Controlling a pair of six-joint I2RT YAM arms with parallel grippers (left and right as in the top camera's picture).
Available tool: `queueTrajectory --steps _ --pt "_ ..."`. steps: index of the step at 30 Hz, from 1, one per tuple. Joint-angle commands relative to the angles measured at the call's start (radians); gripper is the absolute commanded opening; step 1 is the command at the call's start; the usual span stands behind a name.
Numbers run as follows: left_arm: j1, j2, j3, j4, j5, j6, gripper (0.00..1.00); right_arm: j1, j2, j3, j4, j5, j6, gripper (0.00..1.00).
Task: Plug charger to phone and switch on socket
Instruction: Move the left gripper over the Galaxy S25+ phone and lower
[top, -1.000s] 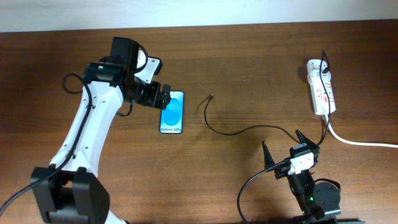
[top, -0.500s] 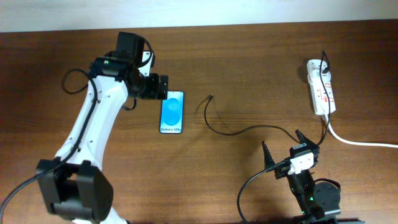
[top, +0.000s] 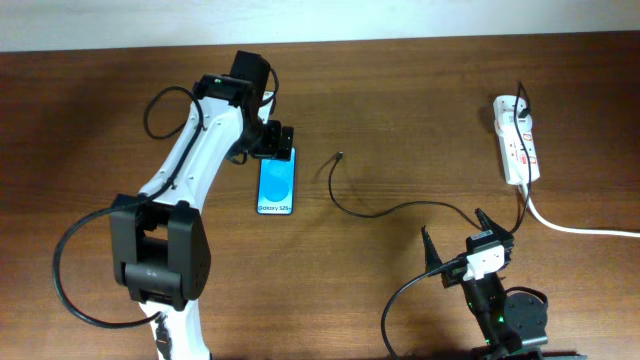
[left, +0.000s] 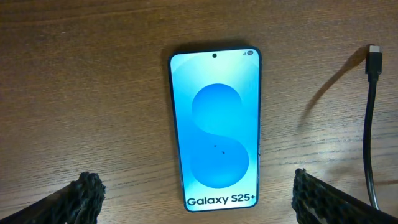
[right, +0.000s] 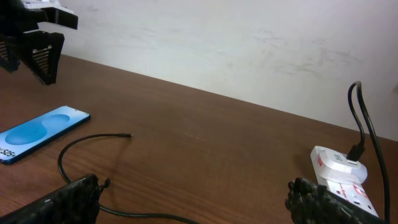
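The phone (top: 277, 180) lies flat on the wooden table, blue screen up, also in the left wrist view (left: 215, 127) and the right wrist view (right: 40, 134). The charger, a thin black cable (top: 385, 211), curves from the socket to its free plug tip (top: 341, 156), which lies right of the phone; the tip shows in the left wrist view (left: 373, 59) and the right wrist view (right: 127, 135). The white socket (top: 516, 138) sits far right, also in the right wrist view (right: 341, 176). My left gripper (top: 274, 140) hovers open above the phone's top end. My right gripper (top: 455, 243) is open and empty near the front edge.
A thick white cord (top: 585, 229) runs from the socket off the right edge. A pale wall (right: 249, 43) rises behind the table's far edge. My right arm's base (top: 500, 310) sits at the front.
My left arm has moved down and slightly right, bringing its gripper over the phone's top end. The phone, charger and right arm have not moved.
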Motion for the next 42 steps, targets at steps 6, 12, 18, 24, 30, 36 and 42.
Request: queueTrajectory --steps 6,12,18,24,30,36,42 --pt "0.002 0.006 0.025 -0.002 -0.007 -0.016 0.99 -0.004 -0.008 -0.005 -0.005 -0.013 0.012 0.98" --pt "0.002 0.006 0.025 -0.002 -0.003 -0.016 0.99 -0.004 -0.008 -0.005 -0.005 -0.013 0.012 0.98" --pt "0.002 0.006 0.025 0.003 -0.003 -0.016 0.99 -0.004 -0.008 -0.005 -0.005 -0.013 0.012 0.98" --pt "0.002 0.006 0.025 0.032 0.075 -0.017 0.99 -0.004 -0.008 -0.005 -0.005 -0.013 0.012 0.98" --pt "0.002 0.031 0.025 0.051 0.045 -0.135 0.99 -0.004 -0.008 -0.005 -0.005 -0.014 0.012 0.98" --pt "-0.02 0.119 0.025 0.039 0.006 -0.136 0.99 -0.004 -0.008 -0.005 -0.005 -0.013 0.012 0.98" --pt "-0.04 0.132 0.024 0.043 -0.01 -0.136 0.99 -0.004 -0.008 -0.005 -0.005 -0.013 0.012 0.99"
